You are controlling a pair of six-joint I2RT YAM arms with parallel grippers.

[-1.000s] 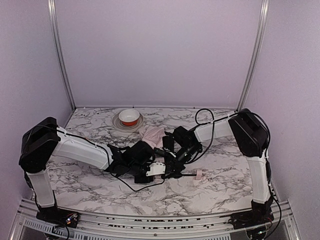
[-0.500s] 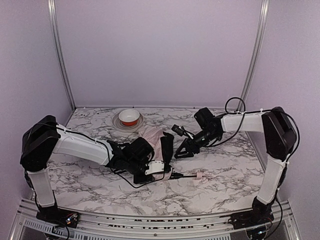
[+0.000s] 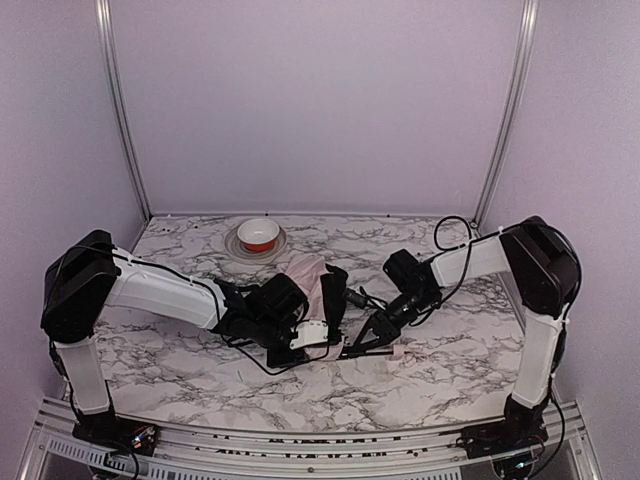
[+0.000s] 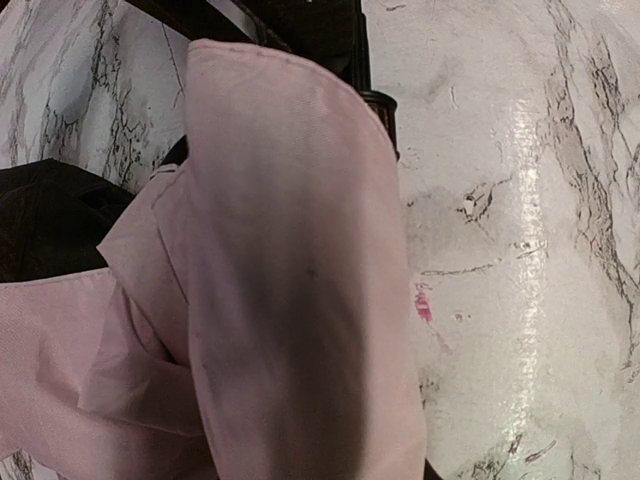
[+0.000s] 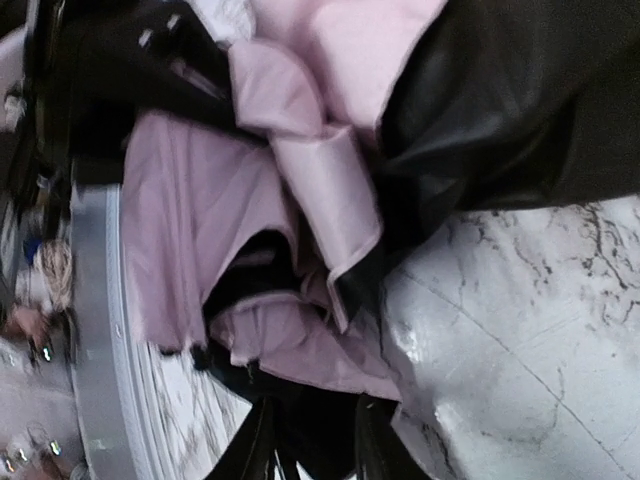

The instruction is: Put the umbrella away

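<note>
The umbrella (image 3: pixel 306 268) lies half folded mid-table, with pale pink fabric and black lining (image 3: pixel 335 288). Its thin shaft (image 3: pixel 366 351) runs right to the small pink handle knob (image 3: pixel 397 350). My left gripper (image 3: pixel 322 343) sits at the canopy's near end. In the left wrist view a roll of pink fabric (image 4: pixel 300 300) runs down over the jaws and hides the fingers. My right gripper (image 3: pixel 378 335) is low beside the shaft. In its own view, my right gripper (image 5: pixel 312 445) has its dark fingers (image 5: pixel 252 450) standing apart around black lining under the pink folds (image 5: pixel 300 350).
A red-and-white bowl (image 3: pixel 259 234) sits on a plate (image 3: pixel 237 250) at the back of the marble table (image 3: pixel 450 370). Black cables loop off both arms. The side walls and metal posts stand close at left and right.
The right arm pulled away to the back right half a second ago, and has swung back down to the shaft. The left arm has stayed on the umbrella.
</note>
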